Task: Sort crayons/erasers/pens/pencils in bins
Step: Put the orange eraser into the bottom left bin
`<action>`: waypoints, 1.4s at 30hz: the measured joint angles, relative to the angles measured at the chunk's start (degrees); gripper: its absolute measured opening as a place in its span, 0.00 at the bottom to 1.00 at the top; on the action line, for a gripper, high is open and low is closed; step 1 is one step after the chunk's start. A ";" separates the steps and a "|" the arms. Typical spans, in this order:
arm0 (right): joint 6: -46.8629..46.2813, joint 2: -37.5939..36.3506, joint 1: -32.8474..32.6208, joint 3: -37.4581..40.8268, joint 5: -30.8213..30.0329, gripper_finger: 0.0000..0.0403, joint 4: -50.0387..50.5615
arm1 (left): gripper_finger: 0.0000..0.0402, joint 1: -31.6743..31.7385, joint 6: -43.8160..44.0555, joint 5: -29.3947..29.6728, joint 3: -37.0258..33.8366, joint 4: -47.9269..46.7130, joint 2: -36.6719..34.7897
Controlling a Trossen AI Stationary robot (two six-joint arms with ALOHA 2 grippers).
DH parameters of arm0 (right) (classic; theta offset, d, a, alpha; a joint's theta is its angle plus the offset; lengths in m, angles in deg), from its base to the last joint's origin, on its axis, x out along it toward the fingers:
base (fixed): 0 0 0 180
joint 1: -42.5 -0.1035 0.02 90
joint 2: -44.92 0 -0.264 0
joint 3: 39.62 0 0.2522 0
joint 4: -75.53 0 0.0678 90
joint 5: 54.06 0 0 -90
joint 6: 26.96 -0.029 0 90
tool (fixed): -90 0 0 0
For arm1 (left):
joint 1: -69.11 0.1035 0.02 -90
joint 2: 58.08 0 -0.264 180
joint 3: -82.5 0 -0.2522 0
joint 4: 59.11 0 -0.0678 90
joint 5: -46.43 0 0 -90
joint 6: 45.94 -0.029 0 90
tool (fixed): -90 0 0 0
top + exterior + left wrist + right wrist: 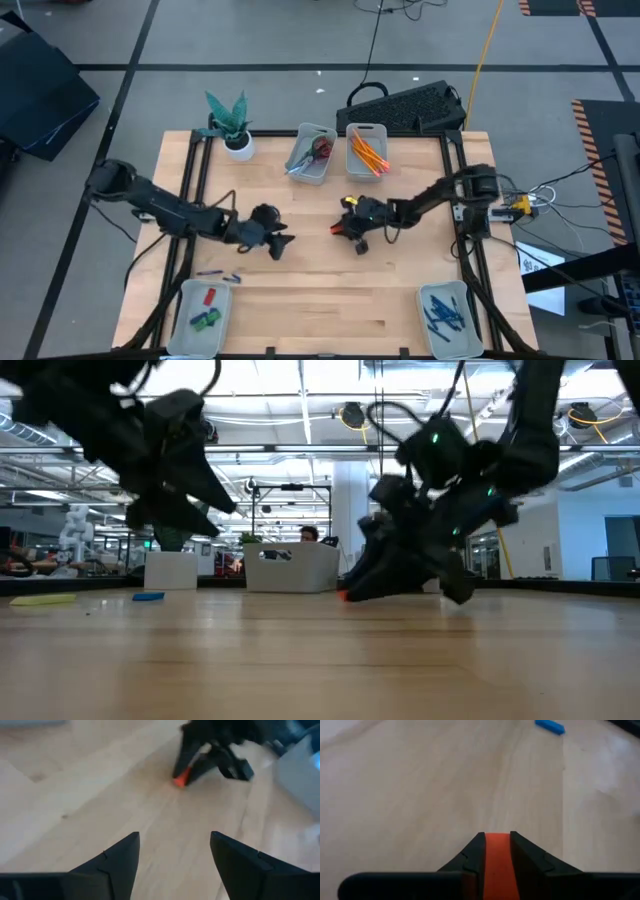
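Observation:
My right gripper (345,228) is at the table's middle, low over the wood, shut on a small red eraser (497,851). The eraser's red end (337,228) sticks out past the fingertips, and it also shows in the left wrist view as the eraser (180,780). My left gripper (280,243) stands open a little to its left, pointing at it, with nothing between its fingers (120,857). Short blue and purple crayons (218,274) lie on the wood beside the near left bin (188,322). That bin holds a red and a green eraser. My right gripper pinches the red eraser's two long sides (486,845) between its two fingers. The fingers slant down toward the table's left and lie along the eraser. Its free end (343,596) sits at table height; whether it touches the wood cannot be told.
Two bins stand at the far edge: one (312,152) with scissors, one (366,150) with orange pencils. The near right bin (445,312) holds blue pens. A white plant pot (238,146) is at the far left, a keyboard (410,105) beyond the table.

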 joint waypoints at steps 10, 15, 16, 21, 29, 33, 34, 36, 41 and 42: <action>4.24 -13.50 -12.74 -0.71 -26.49 0.16 1.72 | 0.64 9.06 0.38 -10.65 -11.83 42.10 6.37; 1.92 -12.63 -14.05 -2.60 -28.92 0.16 -1.73 | 0.64 10.33 -0.72 -16.06 -7.68 50.40 13.41; 1.98 -12.59 -14.05 -2.83 -28.93 0.16 -2.03 | 0.64 10.31 -1.13 -16.93 -6.38 50.55 14.92; 7.51 -13.32 -14.46 -3.58 -28.49 0.16 -3.35 | 0.64 8.89 -4.01 -18.92 -0.89 51.00 18.90; 14.76 -13.20 -18.01 -3.52 -25.82 0.16 -4.37 | 0.64 6.33 -9.72 -17.13 2.95 51.08 18.23; 14.88 -13.24 -18.34 -3.54 -27.33 0.16 -7.47 | 0.64 5.02 -10.40 -15.51 3.30 49.37 18.46; 15.36 -13.24 -18.32 -3.55 -28.19 0.16 -7.59 | 0.64 4.71 -10.76 -14.87 3.30 49.34 18.47; 16.57 -13.24 -18.03 -3.76 -28.57 0.16 -7.39 | 0.64 4.24 -11.05 -13.03 3.30 49.53 18.46; 18.95 -13.24 -18.09 -4.52 -28.44 0.16 -7.34 | 0.63 4.10 -9.46 -9.16 3.30 48.75 18.45; 19.06 -13.24 -18.08 -4.56 -28.44 0.16 -7.04 | 0.63 4.17 -8.47 -7.97 3.32 47.71 18.43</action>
